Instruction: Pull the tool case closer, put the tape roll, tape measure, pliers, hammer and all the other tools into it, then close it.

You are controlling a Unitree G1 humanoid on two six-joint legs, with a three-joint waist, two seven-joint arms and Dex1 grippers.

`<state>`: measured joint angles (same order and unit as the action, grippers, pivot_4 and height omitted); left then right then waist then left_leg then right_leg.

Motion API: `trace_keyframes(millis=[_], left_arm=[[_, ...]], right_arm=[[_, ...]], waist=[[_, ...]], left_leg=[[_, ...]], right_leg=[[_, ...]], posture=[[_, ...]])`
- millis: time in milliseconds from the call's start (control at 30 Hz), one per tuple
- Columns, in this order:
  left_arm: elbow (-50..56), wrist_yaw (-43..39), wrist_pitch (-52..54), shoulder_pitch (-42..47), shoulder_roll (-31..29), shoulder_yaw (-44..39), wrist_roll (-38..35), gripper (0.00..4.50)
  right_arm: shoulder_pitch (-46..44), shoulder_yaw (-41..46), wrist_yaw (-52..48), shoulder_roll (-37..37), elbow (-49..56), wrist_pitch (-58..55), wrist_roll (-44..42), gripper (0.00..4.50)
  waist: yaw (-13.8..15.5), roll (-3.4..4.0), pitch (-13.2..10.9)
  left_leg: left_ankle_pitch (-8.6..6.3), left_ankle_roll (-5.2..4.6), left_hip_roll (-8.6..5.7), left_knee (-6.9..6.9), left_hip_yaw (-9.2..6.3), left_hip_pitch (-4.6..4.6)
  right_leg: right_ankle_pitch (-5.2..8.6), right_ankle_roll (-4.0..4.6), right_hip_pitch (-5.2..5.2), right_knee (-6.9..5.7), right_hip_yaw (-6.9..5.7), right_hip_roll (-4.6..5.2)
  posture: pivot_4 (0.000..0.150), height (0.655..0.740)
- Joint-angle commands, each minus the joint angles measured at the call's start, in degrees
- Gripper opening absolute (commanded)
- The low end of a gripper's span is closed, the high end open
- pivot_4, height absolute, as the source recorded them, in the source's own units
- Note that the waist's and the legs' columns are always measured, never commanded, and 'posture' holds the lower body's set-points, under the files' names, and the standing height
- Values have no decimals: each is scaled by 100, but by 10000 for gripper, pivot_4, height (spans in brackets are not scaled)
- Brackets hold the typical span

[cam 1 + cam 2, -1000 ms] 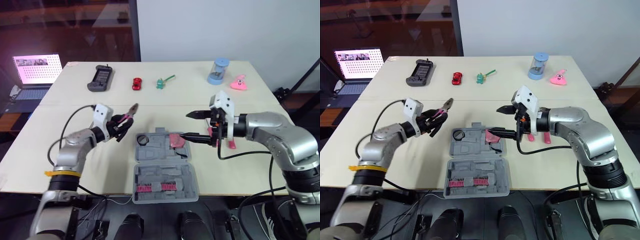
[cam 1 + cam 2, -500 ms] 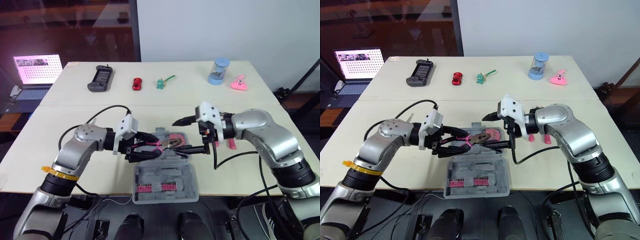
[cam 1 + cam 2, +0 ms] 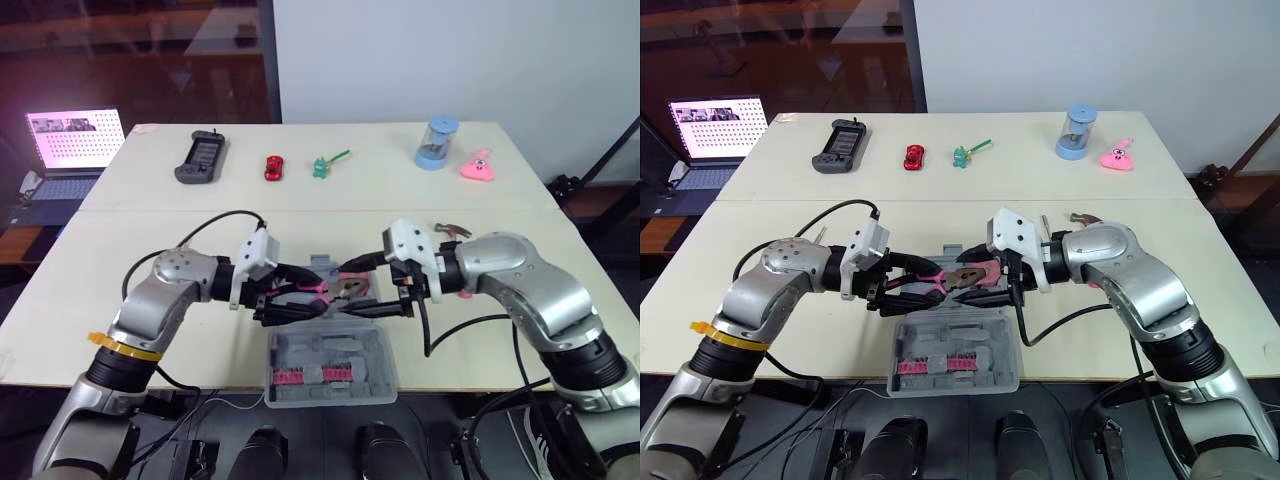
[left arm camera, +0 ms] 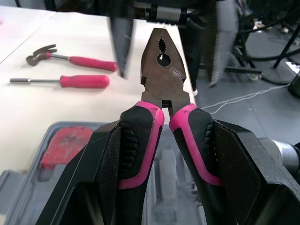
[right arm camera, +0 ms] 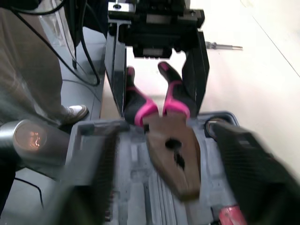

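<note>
On a cream table (image 3: 120, 240) beside a lit laptop (image 3: 68, 145), pliers (image 4: 161, 70) are clamped in the left gripper (image 3: 300, 293); the right gripper (image 3: 345, 290) is held with its fingers spread.

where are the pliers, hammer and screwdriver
pliers (image 4: 165, 84): left wrist view, on the metal head
hammer (image 4: 93, 63): left wrist view, on the pink handle
screwdriver (image 4: 84, 81): left wrist view, on the pink handle

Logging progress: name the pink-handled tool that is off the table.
The pliers, gripped in the left pincer; the hammer and screwdriver lie on the table.
</note>
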<state>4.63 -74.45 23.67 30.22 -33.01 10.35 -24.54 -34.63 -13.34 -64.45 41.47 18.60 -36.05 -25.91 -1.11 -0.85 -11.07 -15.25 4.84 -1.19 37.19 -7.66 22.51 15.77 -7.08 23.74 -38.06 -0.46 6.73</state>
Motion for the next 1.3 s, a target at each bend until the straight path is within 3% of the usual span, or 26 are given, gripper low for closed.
trace_keyframes(millis=[33,400,533,567,767,967,1133,1300], left_arm=[[199,-59,3,166,29,-82,-189,24506],[-21,186,-197,234,132,-270,-55,24398],[-73,92,-134,251,37,-384,-169,43361],[-79,72,-153,242,-4,-410,-167,45000],[-44,64,-30,-86,-629,-1072,-367,45000],[131,33,-118,-1200,-1290,-1863,-507,45000],[464,169,-164,-2143,-1427,-2343,-610,45000],[797,441,-103,-2542,-1352,-2562,-696,45000]], right_arm=[[-30,-37,-20,-98,-32,171,80,9838],[-39,9,-116,-109,-75,202,53,9527],[-86,12,-170,-106,-179,276,120,9527],[-101,13,-185,-103,-217,302,139,9527],[-306,82,-315,-65,-703,678,364,9527],[-566,-71,-513,-228,-1612,1407,774,9527],[-581,-218,-578,-617,-2363,1866,1030,9527],[-475,-355,-592,-893,-2858,2094,1287,9527]], waist=[[1,0,0],[1,0,0],[-1,-2,-1],[-7,-2,-1],[-42,-1,-2],[-126,0,-2],[-142,1,-3],[-114,2,-4]], left_leg=[[0,0,0,0,0,0],[0,0,0,0,0,0],[0,0,0,2,-1,0],[0,0,0,2,0,0],[0,0,1,0,-1,0],[0,0,1,-3,-1,0],[0,-1,2,-5,0,-1],[0,0,2,-3,0,0]], right_leg=[[0,0,0,0,0,0],[0,0,0,0,0,0],[0,0,0,-2,0,0],[0,0,0,-2,0,0],[0,0,2,-2,0,-1],[0,0,2,-1,1,0],[0,1,5,-2,1,0],[0,2,4,-3,1,0]], posture=[[1500,6902],[1500,6902],[1500,6902],[1500,6902],[1500,6902],[1500,6902],[1500,6902],[1500,6902]])
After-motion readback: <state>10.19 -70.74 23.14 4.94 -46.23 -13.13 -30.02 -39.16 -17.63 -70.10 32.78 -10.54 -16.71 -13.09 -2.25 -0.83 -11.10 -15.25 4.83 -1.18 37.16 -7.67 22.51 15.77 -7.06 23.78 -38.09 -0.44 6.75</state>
